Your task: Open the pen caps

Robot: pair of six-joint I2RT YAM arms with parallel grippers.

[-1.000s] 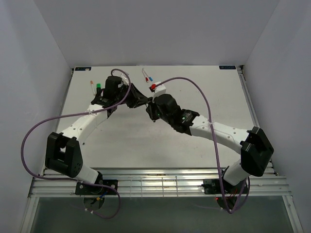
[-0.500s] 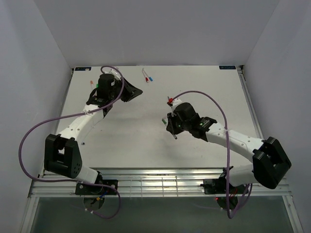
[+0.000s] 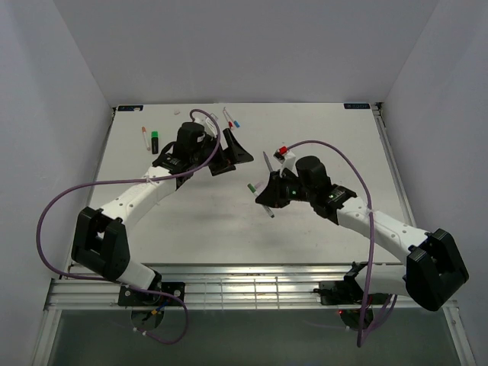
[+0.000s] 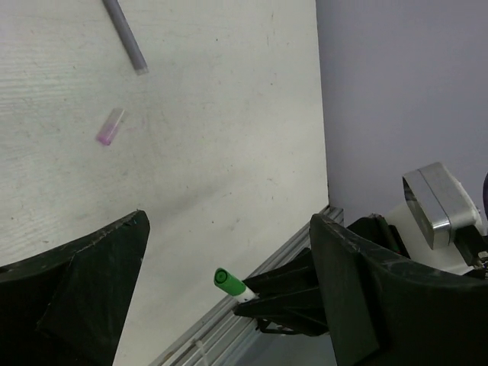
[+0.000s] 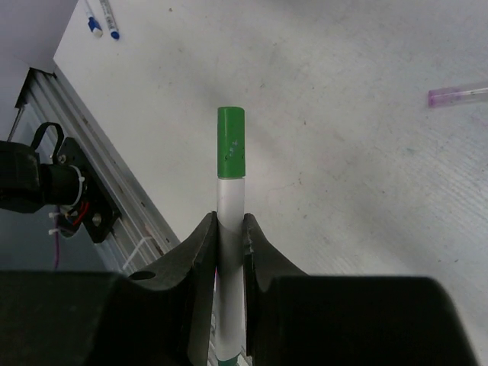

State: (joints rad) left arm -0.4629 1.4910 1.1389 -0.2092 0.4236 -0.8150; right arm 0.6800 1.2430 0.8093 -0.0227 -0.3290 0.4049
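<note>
My right gripper [image 5: 229,223] is shut on a white-barrelled pen [image 5: 230,200] whose green cap [image 5: 231,152] sticks out beyond the fingertips. In the top view this gripper [image 3: 267,191] sits mid-table with the green cap [image 3: 250,187] pointing left. My left gripper [image 3: 231,156] hovers just up and left of it, jaws wide open and empty. In the left wrist view the green cap [image 4: 227,280] shows between that gripper's [image 4: 229,221] fingers but apart from both. A small purplish clear cap [image 4: 110,126] and a grey pen [image 4: 126,34] lie on the table.
A black marker with a green end [image 3: 155,139] and an orange-tipped pen [image 3: 144,137] lie at the back left. Red- and blue-ended pens [image 3: 232,119] lie at the back centre. Two blue-tipped pens [image 5: 103,21] show in the right wrist view. The slatted front rail [image 3: 252,290] borders the table.
The left gripper's jaws went from nearly shut to wide open as it swung right, back toward the right gripper. The right gripper kept its hold on the green-capped pen.
</note>
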